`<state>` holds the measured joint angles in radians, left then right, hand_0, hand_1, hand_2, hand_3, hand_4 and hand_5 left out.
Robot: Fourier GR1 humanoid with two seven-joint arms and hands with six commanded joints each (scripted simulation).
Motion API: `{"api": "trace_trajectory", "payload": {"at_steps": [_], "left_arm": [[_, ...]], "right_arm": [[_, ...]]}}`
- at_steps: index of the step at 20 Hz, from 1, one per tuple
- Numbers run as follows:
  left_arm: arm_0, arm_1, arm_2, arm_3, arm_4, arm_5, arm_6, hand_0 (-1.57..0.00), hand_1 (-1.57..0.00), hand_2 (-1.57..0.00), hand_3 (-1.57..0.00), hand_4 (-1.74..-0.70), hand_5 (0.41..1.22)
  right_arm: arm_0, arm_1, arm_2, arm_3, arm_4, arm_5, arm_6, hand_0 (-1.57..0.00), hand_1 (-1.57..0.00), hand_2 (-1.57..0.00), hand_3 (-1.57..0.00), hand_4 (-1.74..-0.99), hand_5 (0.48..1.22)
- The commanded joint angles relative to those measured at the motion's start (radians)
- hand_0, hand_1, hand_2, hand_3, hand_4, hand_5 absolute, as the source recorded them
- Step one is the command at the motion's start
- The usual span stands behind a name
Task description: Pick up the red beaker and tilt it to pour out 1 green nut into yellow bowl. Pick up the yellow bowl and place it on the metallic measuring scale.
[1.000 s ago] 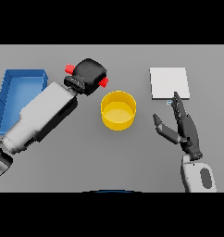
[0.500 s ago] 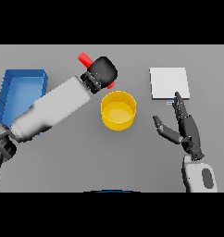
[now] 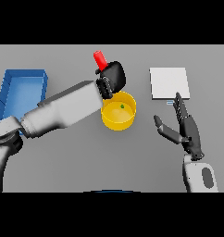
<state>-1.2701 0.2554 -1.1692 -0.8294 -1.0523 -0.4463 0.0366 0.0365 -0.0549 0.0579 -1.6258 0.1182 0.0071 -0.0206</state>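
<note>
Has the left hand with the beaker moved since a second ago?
Yes. The left hand, shut on the red beaker, has swung rightward from near the blue tray to the far rim of the yellow bowl, toward the scale.

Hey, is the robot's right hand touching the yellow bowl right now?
Apart. The head view shows the right hand open, with a strip of bare grey table between it and the yellow bowl.

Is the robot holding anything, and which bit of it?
Left hand grips the red beaker around its middle. Right hand holds nothing.
</note>
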Motion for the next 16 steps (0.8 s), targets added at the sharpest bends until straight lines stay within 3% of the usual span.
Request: {"api": "trace_trajectory", "payload": {"at_steps": [1,8,13,15,16], "left_arm": [[-0.007,-0.017,-0.011,0.007,-0.004,-0.017,0.014,-1.57,-1.57,-1.57,-1.56,-1.74,1.221],[-0.072,-0.040,-0.105,0.067,-0.027,-0.029,-0.015,-1.57,-1.57,-1.57,-1.57,-1.74,1.221],[-0.115,-0.018,-0.121,0.055,-0.017,-0.017,-0.001,-1.57,-1.57,-1.57,-1.57,-1.74,1.221],[-0.165,0.003,-0.100,0.060,0.005,-0.006,-0.008,-1.57,-1.57,-1.57,-1.57,-1.74,1.159],[-0.191,0.013,-0.094,0.069,0.009,0.007,-0.001,-1.57,-1.57,-1.57,-1.57,-1.74,1.171]], "right_arm": [[0.009,-0.001,0.002,-0.011,-0.001,0.002,-0.002,0.00,0.00,0.00,0.00,-1.289,0.604],[0.005,0.005,0.002,0.017,0.019,-0.014,-0.029,0.00,0.00,0.00,0.00,-1.264,0.588],[0.007,-0.001,0.004,-0.002,0.019,-0.012,-0.015,0.00,0.00,0.00,0.00,-1.233,0.585],[0.000,0.001,0.003,-0.005,0.021,-0.018,-0.014,0.00,0.00,0.00,0.00,-1.222,0.590],[0.004,0.003,0.006,-0.013,0.016,-0.012,-0.028,0.00,0.00,0.00,0.00,-1.219,0.595]]}}
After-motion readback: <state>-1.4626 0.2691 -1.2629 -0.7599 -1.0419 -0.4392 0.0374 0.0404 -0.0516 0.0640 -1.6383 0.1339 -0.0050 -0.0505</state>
